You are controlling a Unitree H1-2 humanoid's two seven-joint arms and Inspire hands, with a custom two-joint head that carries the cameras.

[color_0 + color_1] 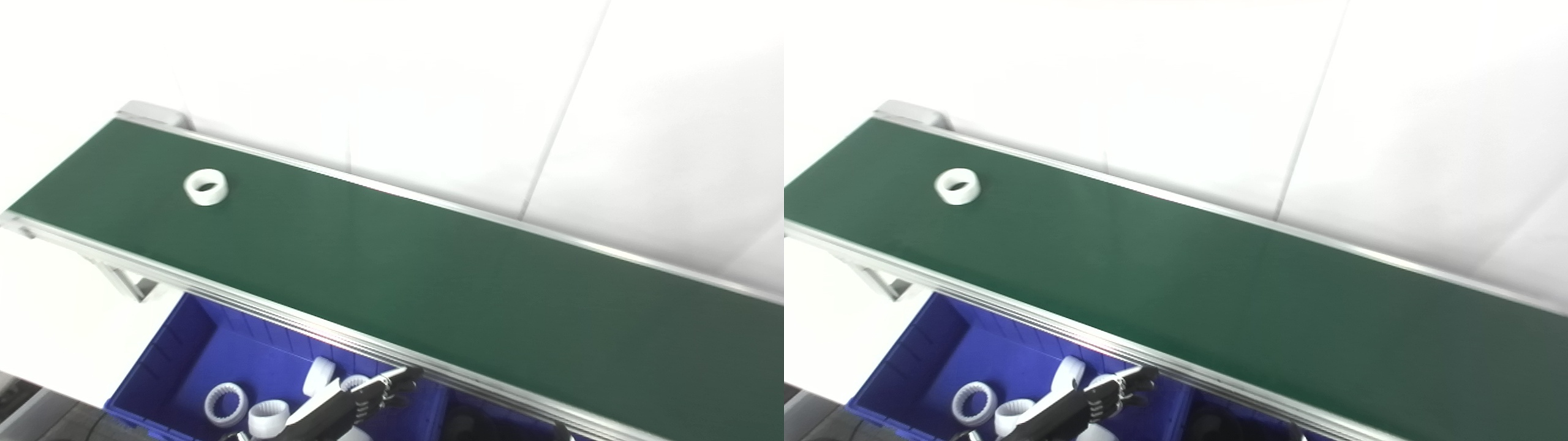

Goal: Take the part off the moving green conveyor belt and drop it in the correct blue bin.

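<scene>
A white ring part (206,187) lies on the green conveyor belt (429,275) near its far left end. My left hand (367,398) hovers low over the blue bin (160,361) below the belt's near edge. Its fingers are stretched out and apart and hold nothing. The bin holds several white ring parts (225,404). Only a small dark tip (560,430) at the bottom edge may belong to my right hand; its state does not show.
A second blue bin (490,419) sits to the right of the first, mostly hidden under the belt's metal rail (294,318), with something dark inside. White wall panels stand behind the belt. The belt's metal leg (131,285) shows at left.
</scene>
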